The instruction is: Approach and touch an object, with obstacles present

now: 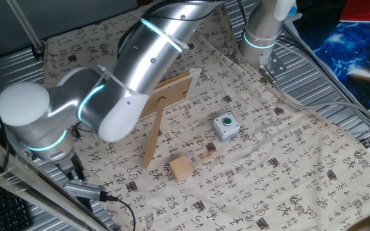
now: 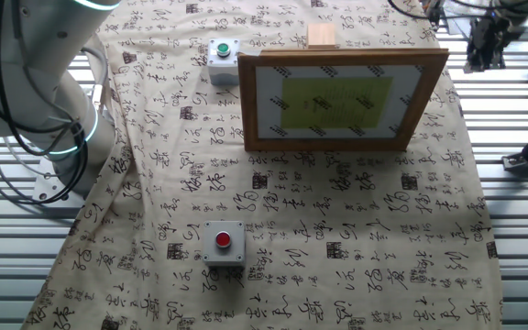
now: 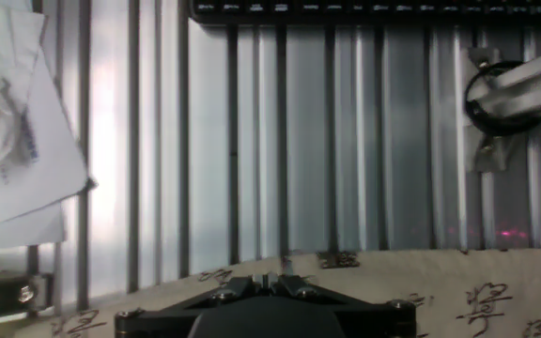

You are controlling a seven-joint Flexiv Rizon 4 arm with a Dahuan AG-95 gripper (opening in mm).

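Observation:
The plain light-wood cube [image 1: 180, 168] sits on the cloth near the front edge, just past the foot of the frame's prop leg. In the other fixed view the cube [image 2: 322, 37] shows behind the picture frame [image 2: 342, 99]. The frame's back [image 1: 169, 95] stands on its prop leg. A grey box with a green button [image 1: 225, 126] [image 2: 220, 55] lies beside the frame. A grey box with a red button [image 2: 224, 243] lies on the frame's front side. My gripper [image 1: 76, 168] [image 2: 486, 44] [image 3: 272, 279] is shut and empty, over the cloth's edge, well away from the cube.
The patterned cloth [image 1: 268, 167] covers a ribbed metal table [image 3: 252, 141]. A keyboard [image 3: 374, 9], white paper [image 3: 17, 141] and a metal fitting [image 3: 515, 94] lie beyond the cloth's edge. My own arm [image 1: 146, 58] arches over the frame. A second arm base [image 1: 262, 32] stands at the back.

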